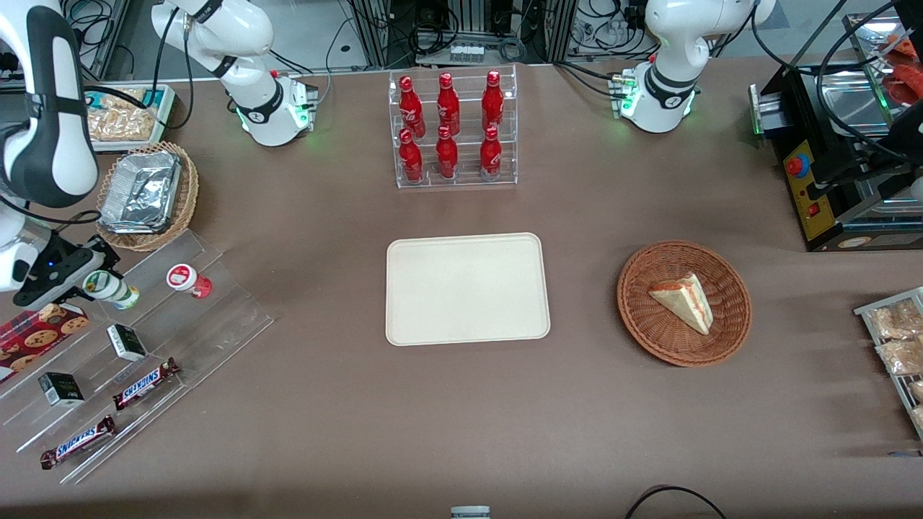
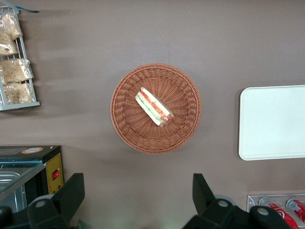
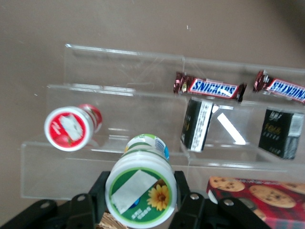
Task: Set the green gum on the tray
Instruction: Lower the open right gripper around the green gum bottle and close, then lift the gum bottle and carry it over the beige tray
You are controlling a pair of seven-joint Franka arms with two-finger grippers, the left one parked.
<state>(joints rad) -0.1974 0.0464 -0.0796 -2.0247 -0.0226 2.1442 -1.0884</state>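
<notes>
Brown desk (image 1: 324,404): hand (image 3: 140,202) gripping green gum (image 3: 140,191); lift straight, clearing red gum (image 3: 69,128) alongside, toward tray (image 1: 467,288).

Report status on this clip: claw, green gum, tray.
Claw at the acrylic snack stand, shut on the green gum. Gum not yet on the tray. Red gum beside it, apart; nothing between stand and tray.

Six red bottles (image 1: 451,130) in clear rack; sandwich (image 1: 683,300) in wicker basket (image 1: 728,324); Snickers bars (image 1: 146,383).
</notes>
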